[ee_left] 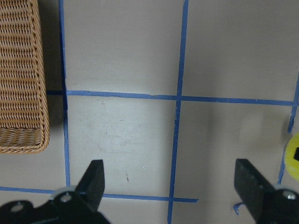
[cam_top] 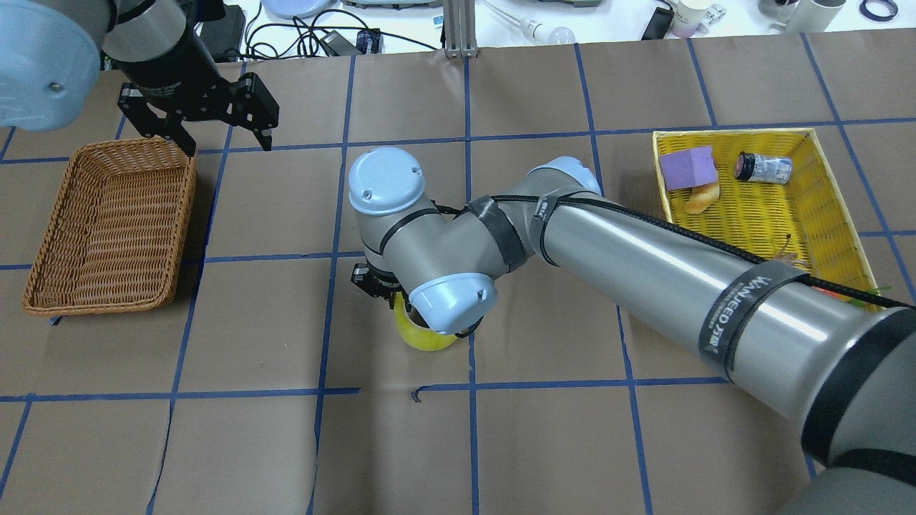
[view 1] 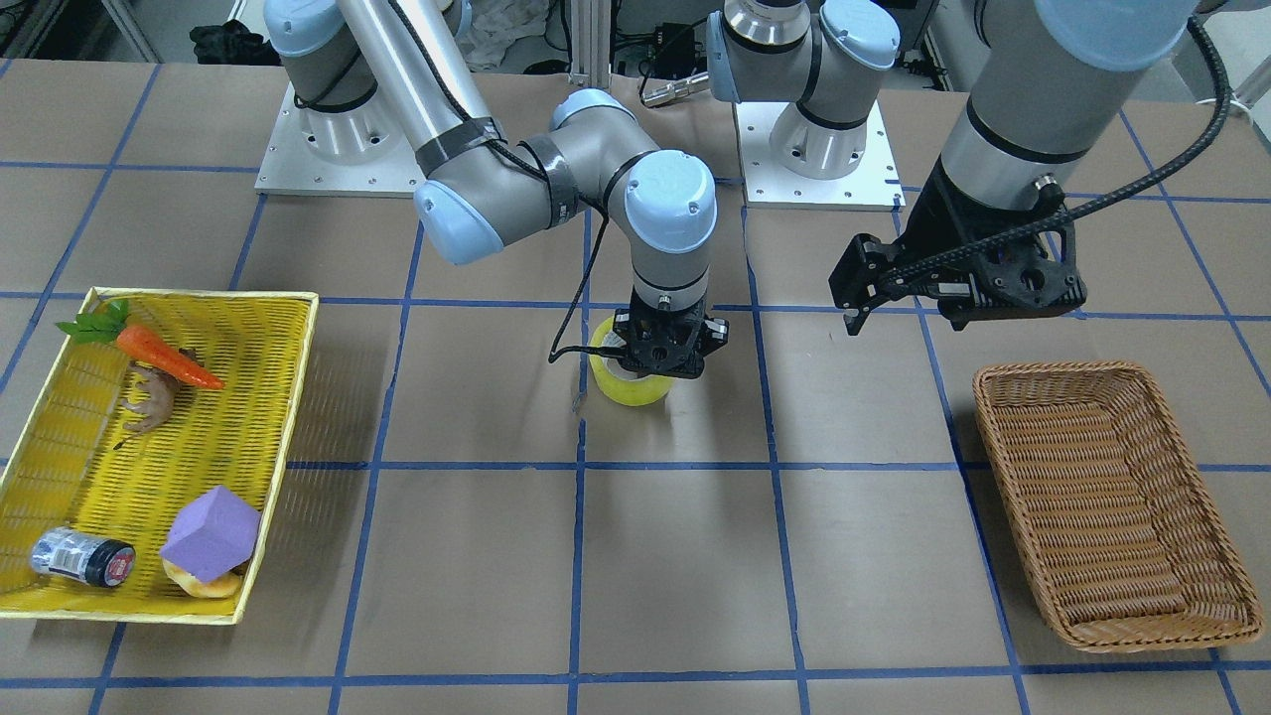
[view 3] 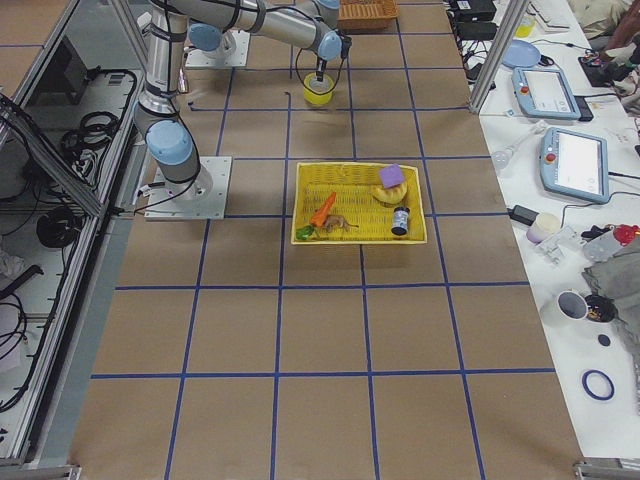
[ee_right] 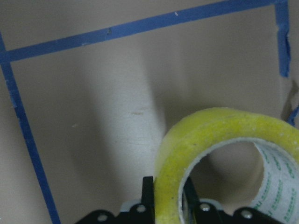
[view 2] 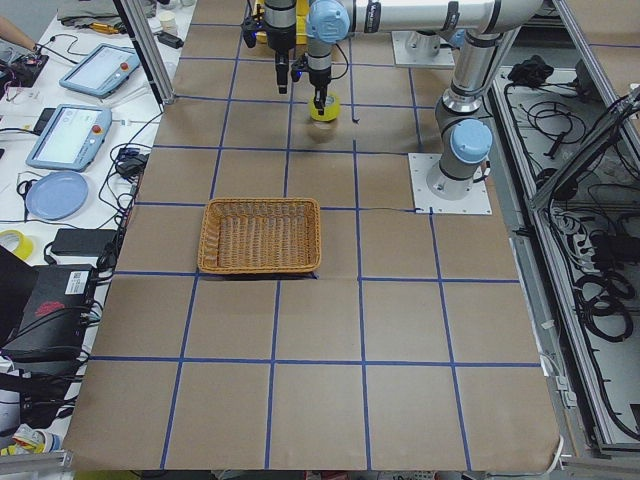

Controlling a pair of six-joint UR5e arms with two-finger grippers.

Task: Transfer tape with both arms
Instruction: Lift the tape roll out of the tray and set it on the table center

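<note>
The yellow tape roll (view 1: 635, 389) is at the middle of the table, its hole facing up, at or just above the paper. My right gripper (view 1: 663, 369) comes down on it from above and is shut on its wall, one finger inside the core and one outside, as the right wrist view (ee_right: 168, 200) shows on the tape (ee_right: 210, 135). In the overhead view the wrist hides most of the tape (cam_top: 429, 336). My left gripper (cam_top: 225, 139) is open and empty, hovering beside the wicker basket's far corner. Its fingers (ee_left: 93, 172) are spread wide over bare paper, with the tape (ee_left: 294, 156) at the frame's right edge.
An empty brown wicker basket (cam_top: 107, 229) lies on my left side. A yellow basket (cam_top: 758, 214) on my right side holds a carrot (view 1: 164, 355), a toy animal, a purple block (view 1: 211, 531), a bread piece and a small can (view 1: 84, 556).
</note>
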